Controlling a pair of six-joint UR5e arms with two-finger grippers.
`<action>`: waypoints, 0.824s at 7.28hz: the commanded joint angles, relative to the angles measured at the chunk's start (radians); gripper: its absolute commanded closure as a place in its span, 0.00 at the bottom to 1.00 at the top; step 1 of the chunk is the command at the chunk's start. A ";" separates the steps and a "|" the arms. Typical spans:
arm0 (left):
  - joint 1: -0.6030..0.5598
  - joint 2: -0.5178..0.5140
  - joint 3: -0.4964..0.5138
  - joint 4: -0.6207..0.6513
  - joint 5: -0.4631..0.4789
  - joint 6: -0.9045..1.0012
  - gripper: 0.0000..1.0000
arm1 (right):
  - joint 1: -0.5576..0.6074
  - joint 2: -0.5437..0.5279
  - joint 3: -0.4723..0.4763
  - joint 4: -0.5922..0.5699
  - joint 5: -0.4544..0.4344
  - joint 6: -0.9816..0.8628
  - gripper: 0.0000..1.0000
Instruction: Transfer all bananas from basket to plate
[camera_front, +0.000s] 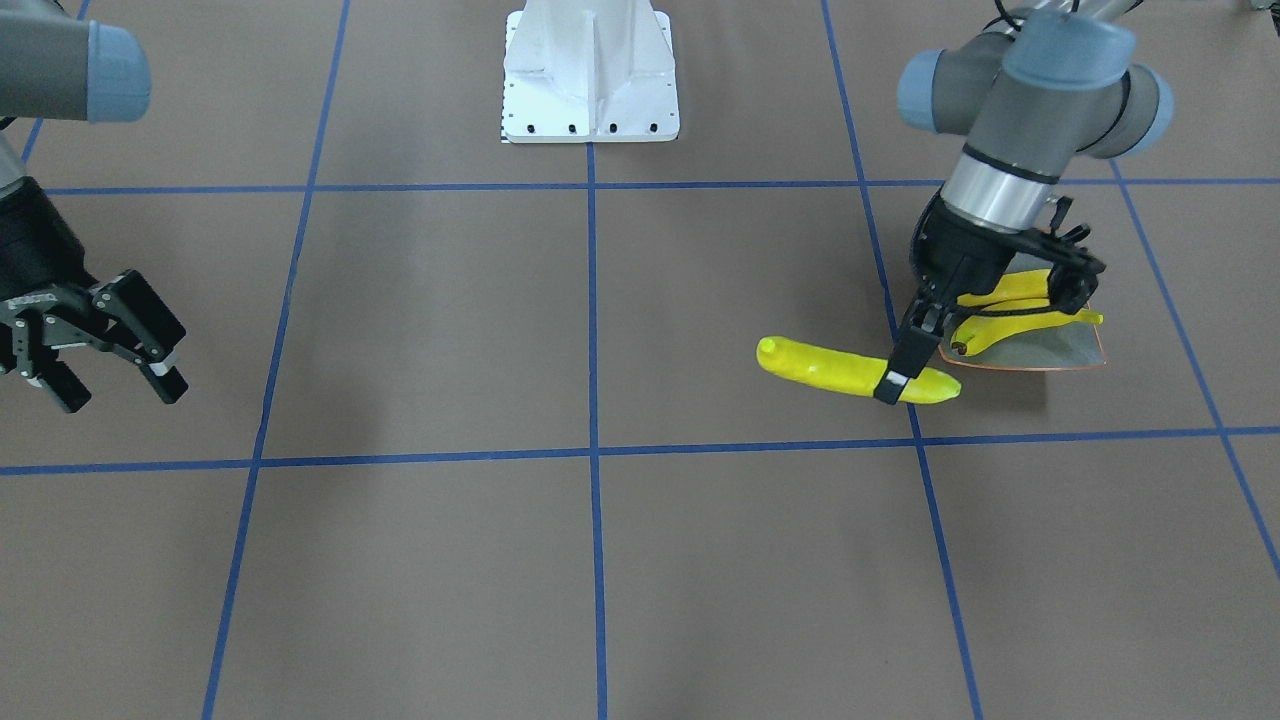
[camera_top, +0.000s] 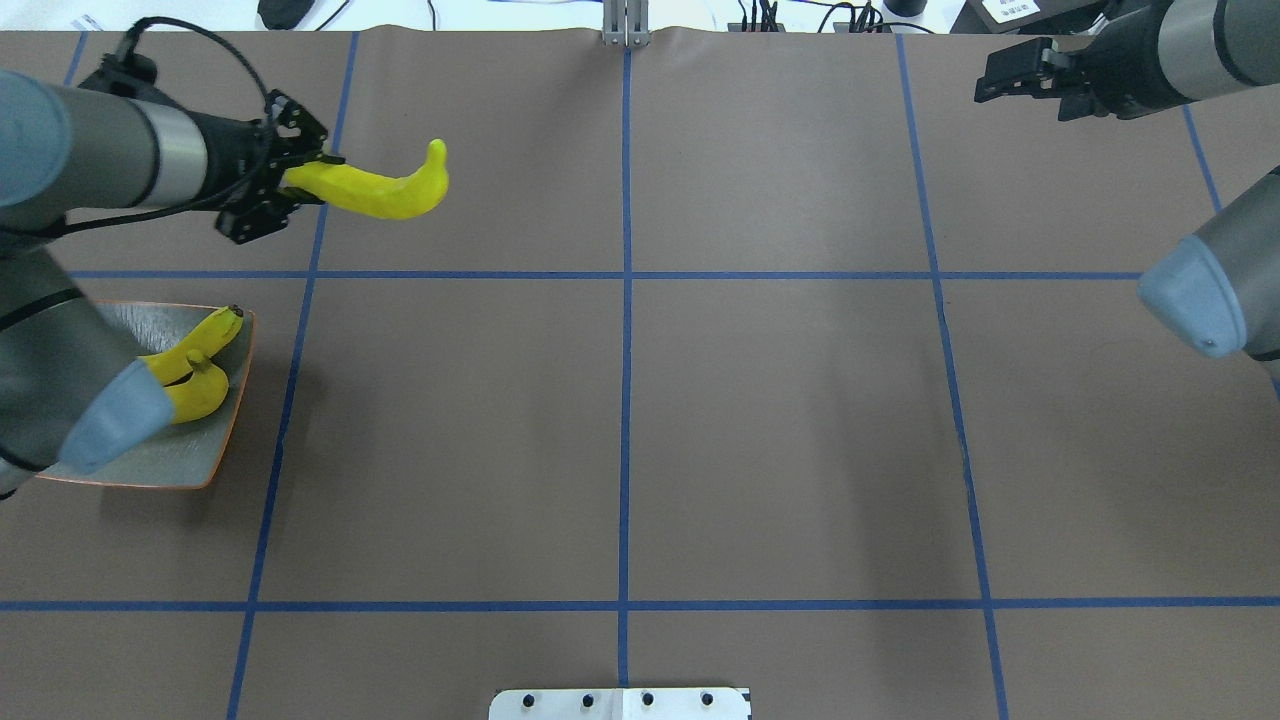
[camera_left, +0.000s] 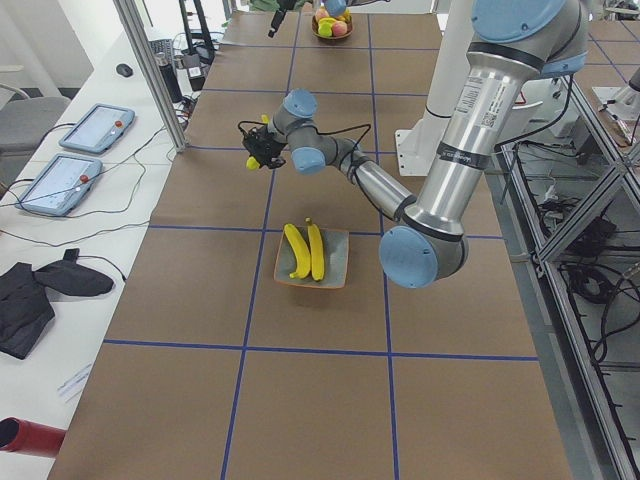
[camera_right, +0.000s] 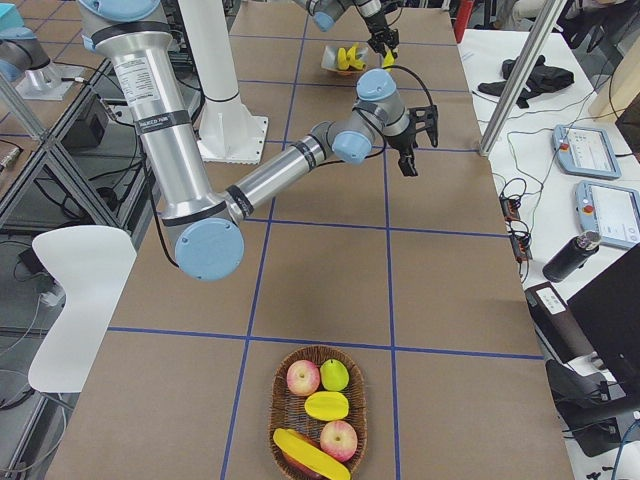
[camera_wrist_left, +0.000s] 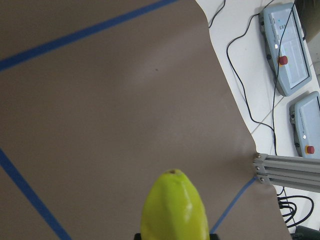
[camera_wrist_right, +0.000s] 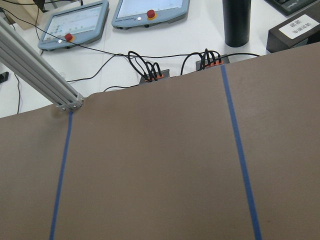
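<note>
Overhead exterior: left hand (camera_top: 298, 181) around banana (camera_top: 385, 193)

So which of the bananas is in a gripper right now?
The banana clamped at one end by the left gripper, clear of the plate. The two other bananas lie side by side on that plate, ungripped.

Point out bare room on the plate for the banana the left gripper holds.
Free: the plate strip between the two bananas lying on it and its robot-side rim; a thinner strip runs along the opposite rim. Crowded: the plate's middle, taken by that pair. The held banana in the left gripper hangs over bare brown table.
</note>
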 joint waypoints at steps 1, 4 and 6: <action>-0.078 0.279 -0.226 0.035 -0.097 0.099 1.00 | 0.057 0.000 -0.072 -0.003 0.081 -0.108 0.00; -0.146 0.534 -0.222 -0.109 -0.143 0.222 1.00 | 0.076 0.000 -0.110 -0.001 0.121 -0.129 0.00; -0.140 0.546 -0.091 -0.211 -0.139 0.211 1.00 | 0.076 0.000 -0.122 0.002 0.121 -0.129 0.00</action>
